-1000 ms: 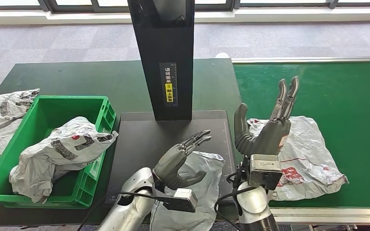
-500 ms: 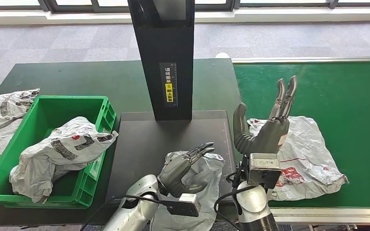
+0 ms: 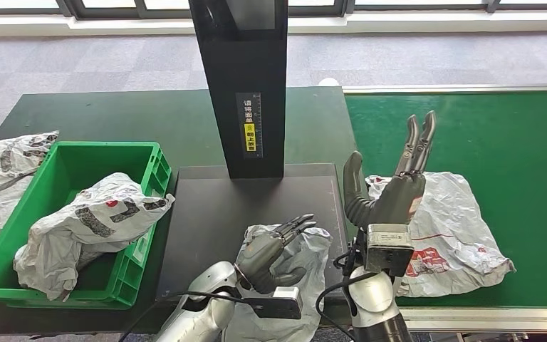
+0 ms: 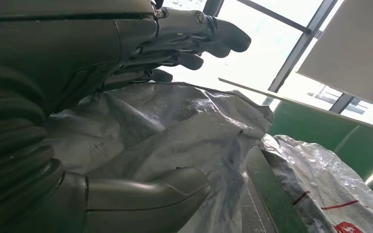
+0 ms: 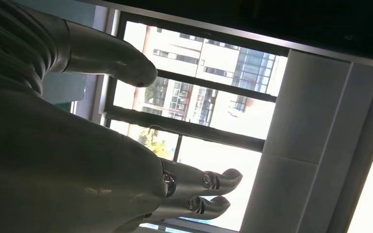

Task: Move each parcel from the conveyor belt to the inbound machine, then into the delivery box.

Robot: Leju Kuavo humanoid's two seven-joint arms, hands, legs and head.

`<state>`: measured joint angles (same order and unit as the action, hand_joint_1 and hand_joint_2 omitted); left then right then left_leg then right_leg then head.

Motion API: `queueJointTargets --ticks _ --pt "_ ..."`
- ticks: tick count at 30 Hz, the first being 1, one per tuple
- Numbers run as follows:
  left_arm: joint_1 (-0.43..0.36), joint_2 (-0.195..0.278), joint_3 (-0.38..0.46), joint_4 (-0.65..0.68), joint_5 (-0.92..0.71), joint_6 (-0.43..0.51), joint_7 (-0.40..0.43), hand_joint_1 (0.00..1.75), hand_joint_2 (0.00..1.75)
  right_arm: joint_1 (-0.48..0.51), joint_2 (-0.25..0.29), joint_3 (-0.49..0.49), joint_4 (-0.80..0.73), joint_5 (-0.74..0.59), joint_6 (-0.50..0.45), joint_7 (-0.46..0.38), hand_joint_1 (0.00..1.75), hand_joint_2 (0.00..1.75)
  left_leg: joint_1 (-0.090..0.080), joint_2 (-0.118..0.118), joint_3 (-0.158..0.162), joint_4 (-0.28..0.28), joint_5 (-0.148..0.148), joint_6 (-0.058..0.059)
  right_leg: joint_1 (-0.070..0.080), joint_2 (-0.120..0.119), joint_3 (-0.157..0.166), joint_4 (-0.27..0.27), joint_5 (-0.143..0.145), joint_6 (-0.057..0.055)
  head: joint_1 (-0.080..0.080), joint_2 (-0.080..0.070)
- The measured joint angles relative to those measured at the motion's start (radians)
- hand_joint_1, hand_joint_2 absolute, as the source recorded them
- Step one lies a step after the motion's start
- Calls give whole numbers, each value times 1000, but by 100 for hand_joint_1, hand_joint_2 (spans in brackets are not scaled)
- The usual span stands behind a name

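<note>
At the near edge of the black inbound machine [image 3: 249, 206], the left robot hand [image 3: 271, 249] cups a grey parcel [image 3: 303, 246], fingers spread around it, not yet clamped. The soft, crinkled, probably slippery bag looks best gathered at a fold. The right robot hand [image 3: 392, 192] stands wide, empty, above a second parcel [image 3: 456, 228] on the conveyor belt [image 3: 513, 142]. Further left, the delivery box [image 3: 71, 164] holds another.
</note>
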<state>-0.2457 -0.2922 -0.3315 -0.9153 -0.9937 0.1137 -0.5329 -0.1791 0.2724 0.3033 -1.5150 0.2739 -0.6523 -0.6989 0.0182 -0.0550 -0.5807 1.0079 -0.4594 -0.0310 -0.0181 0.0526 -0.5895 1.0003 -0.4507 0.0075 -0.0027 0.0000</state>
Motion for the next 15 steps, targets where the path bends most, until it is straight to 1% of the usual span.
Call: queueJointTargets --ticks 4,8,10,13,15 --pt "-1 0 0 6 -5 5 4 0 175 -1 0 0 2 0 0 0 0 175 0 0 0 0 0 0 0 0 0 0 0 0 0 0" --pt "-5 -2 -4 24 -48 34 40 0 175 -1 0 0 2 -4 -2 0 0 175 0 0 0 0 0 0 0 0 0 0 0 0 0 0" --pt "-10 -3 -12 45 -95 62 87 0 175 -1 0 0 2 -6 -5 0 0 175 0 0 0 0 0 0 0 0 0 0 0 0 0 0" --pt "-21 -6 -35 99 -199 118 199 0 175 -1 0 0 2 -6 -8 0 0 175 0 0 0 0 0 0 0 0 0 0 0 0 0 0" --pt "-30 -8 -52 138 -242 146 259 0 175 -1 0 0 2 -5 -9 0 0 175 0 0 1 0 0 0 0 0 0 0 0 0 0 0"
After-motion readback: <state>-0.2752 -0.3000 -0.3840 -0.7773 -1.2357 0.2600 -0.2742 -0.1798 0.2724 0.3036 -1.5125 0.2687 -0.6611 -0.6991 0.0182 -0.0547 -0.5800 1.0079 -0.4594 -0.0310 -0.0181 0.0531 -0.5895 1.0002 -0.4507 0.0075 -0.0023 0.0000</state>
